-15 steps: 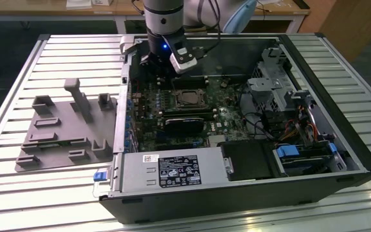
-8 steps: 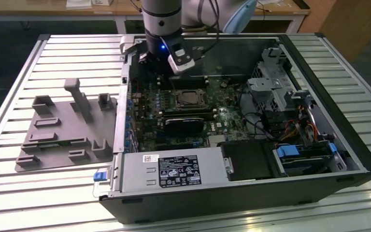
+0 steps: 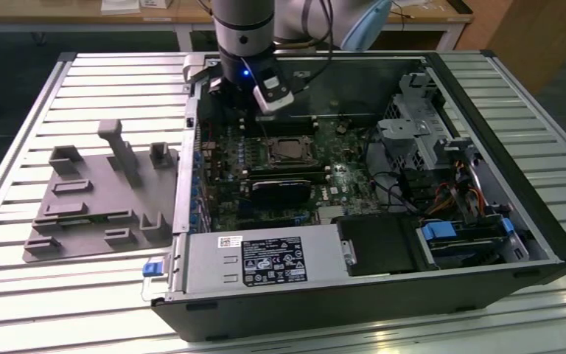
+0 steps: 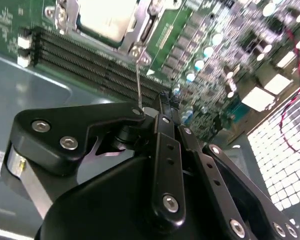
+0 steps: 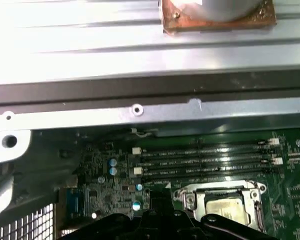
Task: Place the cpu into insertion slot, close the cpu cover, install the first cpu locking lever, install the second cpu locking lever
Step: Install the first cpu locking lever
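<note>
The cpu lies silver side up in the insertion slot on the green motherboard. Its metal top also appears in the second wrist view. The cpu cover rests flat around the chip. A thin wire locking lever rises from the socket's corner to my fingertips. My gripper is shut, and the lever's end meets it; I cannot tell whether it is clamped. In the exterior view my gripper hangs just behind the socket.
Long memory slots run beside the socket. A black card and the power supply lie nearer the front. A drive cage and cables fill the exterior view's right. A grey fixture tray sits outside the case wall.
</note>
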Controlling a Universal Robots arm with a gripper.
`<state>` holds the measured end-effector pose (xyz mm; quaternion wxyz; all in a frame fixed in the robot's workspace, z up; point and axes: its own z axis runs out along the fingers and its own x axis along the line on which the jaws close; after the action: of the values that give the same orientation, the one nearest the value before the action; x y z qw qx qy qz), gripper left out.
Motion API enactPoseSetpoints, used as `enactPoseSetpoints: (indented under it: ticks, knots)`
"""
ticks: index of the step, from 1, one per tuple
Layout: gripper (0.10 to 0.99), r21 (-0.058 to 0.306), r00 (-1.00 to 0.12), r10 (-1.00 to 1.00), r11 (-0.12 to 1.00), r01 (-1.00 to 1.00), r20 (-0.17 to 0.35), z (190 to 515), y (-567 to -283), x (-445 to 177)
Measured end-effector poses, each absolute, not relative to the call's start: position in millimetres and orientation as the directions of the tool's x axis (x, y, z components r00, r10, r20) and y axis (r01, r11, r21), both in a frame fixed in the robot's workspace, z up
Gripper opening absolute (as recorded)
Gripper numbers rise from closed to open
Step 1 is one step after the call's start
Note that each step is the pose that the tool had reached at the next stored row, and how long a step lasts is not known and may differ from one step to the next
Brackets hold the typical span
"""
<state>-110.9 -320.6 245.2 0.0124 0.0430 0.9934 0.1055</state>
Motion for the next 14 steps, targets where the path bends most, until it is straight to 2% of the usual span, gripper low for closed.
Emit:
enactPoseSetpoints:
  ticks: [3,14]
  knots:
    - [0.102,0.233,-0.996,0.088,0.969,0.083,-0.013,245.3,-320.7,-111.3]
    - [0.102,0.233,-0.996,0.088,0.969,0.083,-0.013,245.2,-320.8,-102.1]
